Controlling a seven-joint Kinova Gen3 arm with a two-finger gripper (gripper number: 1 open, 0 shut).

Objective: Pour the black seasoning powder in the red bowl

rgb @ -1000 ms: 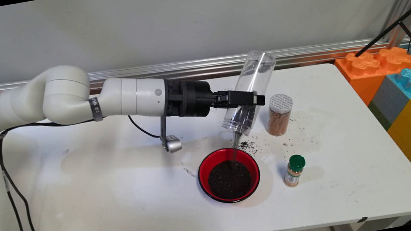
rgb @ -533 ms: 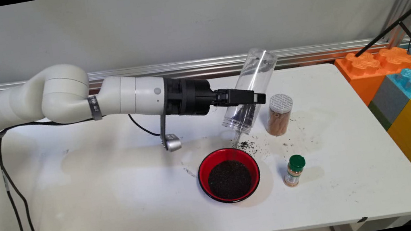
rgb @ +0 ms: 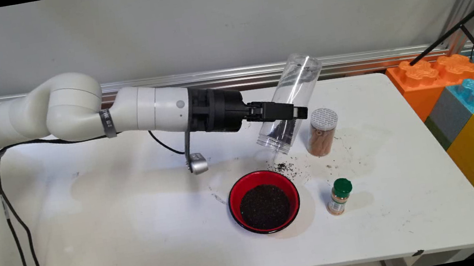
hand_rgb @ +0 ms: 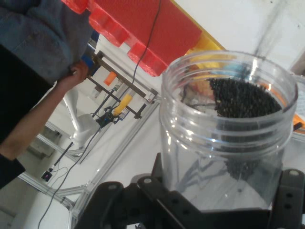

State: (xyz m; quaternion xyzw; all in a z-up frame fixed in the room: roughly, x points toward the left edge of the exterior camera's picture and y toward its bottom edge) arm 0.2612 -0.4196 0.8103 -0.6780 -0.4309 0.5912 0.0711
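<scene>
My gripper (rgb: 284, 115) is shut on a clear plastic jar (rgb: 289, 101), held tilted with its open mouth pointing down and left, above the table just behind a red bowl (rgb: 233, 198). A heap of dark grains still lies near the jar's mouth (hand_rgb: 245, 98). The bowl holds a heap of the same dark grains (rgb: 265, 206). In the hand view the jar (hand_rgb: 224, 143) takes up the right half of the frame, above the gripper's black fingers (hand_rgb: 290, 191).
Spilled grains (rgb: 289, 167) dot the table behind the bowl. A clear jar with a grey lid (rgb: 322, 132) stands right of the held jar. A small green-capped spice bottle (rgb: 339, 196) stands right of the bowl. Coloured blocks (rgb: 470, 93) line the table's right side.
The stream of grains falling into the bowl has stopped. The jar has risen slightly and its mouth has tipped up a little.
</scene>
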